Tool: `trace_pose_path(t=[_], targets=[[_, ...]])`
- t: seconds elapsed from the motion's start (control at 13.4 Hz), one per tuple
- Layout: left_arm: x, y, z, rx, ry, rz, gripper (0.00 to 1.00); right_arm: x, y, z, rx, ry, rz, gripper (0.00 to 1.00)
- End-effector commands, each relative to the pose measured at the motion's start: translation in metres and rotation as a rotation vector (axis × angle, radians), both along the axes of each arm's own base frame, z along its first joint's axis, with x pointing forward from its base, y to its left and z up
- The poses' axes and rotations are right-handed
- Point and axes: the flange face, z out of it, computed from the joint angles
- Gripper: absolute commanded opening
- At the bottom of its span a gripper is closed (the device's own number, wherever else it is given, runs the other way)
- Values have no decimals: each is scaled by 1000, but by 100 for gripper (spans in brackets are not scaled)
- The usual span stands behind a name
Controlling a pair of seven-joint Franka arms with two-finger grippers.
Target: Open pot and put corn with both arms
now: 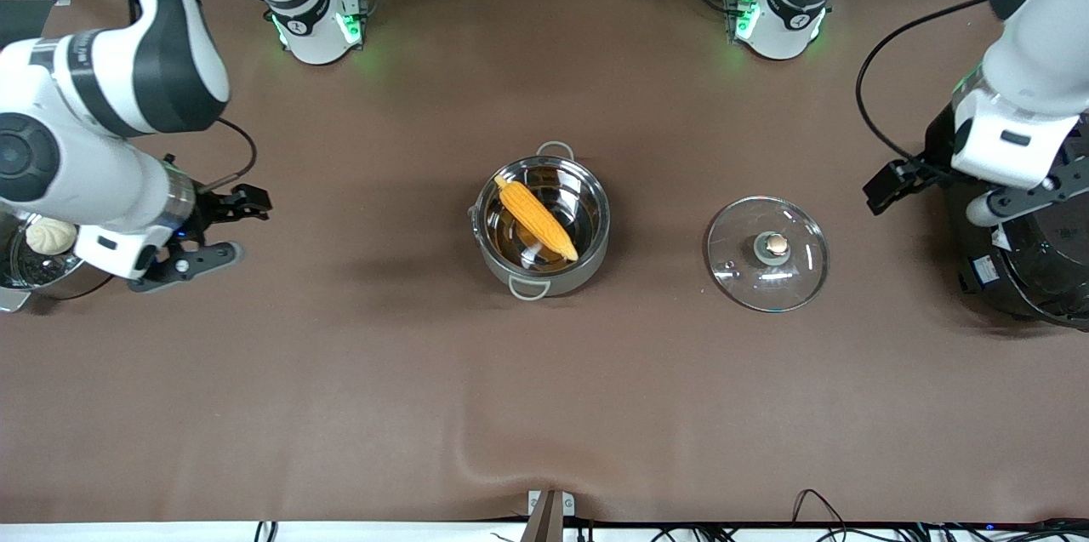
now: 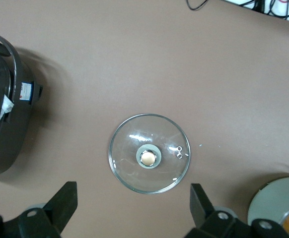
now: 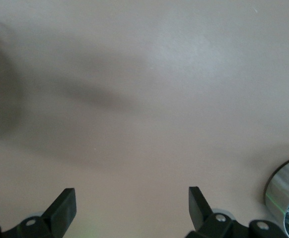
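Even overhead light, soft shadows

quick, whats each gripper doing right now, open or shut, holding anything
Left gripper: open, holding nothing, up above the glass lid on the table.
Right gripper: open, holding nothing, over bare table near the steamer pan.

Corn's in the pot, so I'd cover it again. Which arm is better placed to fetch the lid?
Left, probably. The left gripper hangs open near the lid; the right gripper waits open at the right arm's end, past the pot.

The corn (image 1: 537, 218) lies in the pot (image 1: 587, 260) at table centre; the lid (image 1: 767, 253) rests at the pot's three o'clock.
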Motion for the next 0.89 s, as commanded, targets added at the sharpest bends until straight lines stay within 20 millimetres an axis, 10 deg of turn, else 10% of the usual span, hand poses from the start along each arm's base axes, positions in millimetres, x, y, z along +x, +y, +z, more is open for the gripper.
trace_pose_path(t=[0.0,0.3,0.82], targets=[[-5,-5,11,11,3,-34,100,-34,-32,-5,21,-27,-53,100],[-9,-7,26,-11,-3,-33,100,-39,-78,15,40,-55,-149,100],[-10,-7,20,5,36,-147,100,-53,-114,107,67,-134,-291,100]])
